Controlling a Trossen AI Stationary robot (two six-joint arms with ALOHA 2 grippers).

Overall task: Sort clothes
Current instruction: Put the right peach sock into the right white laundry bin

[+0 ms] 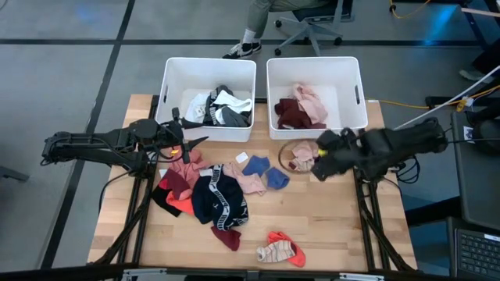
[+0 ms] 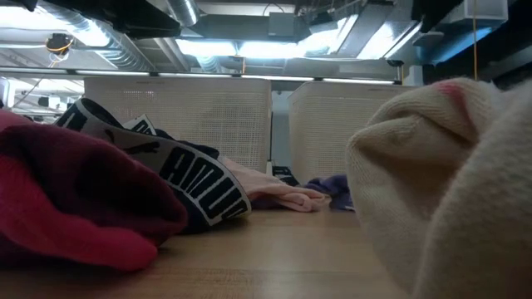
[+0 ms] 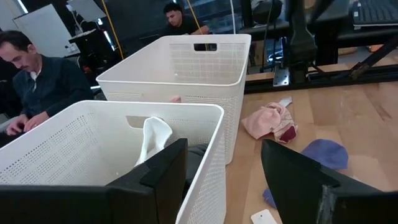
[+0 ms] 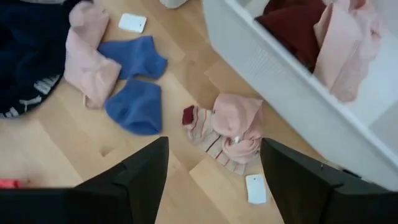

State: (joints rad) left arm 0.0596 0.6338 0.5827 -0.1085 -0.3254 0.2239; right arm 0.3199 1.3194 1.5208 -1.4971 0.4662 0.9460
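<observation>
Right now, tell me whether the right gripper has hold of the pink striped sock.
No: in the right wrist view the right gripper stands open above the pink striped sock, which lies on the table between the fingers, untouched.

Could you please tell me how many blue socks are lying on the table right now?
2. One blue sock lies mid-table beside the pink garment; the other blue sock lies just right of it, nearer the front edge. More could be hidden under the clothes pile.

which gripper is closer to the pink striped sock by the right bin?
Right. The right gripper hangs open high above the pink striped sock, beside the right bin. The left gripper is open, across the table, by the left bin.
</observation>
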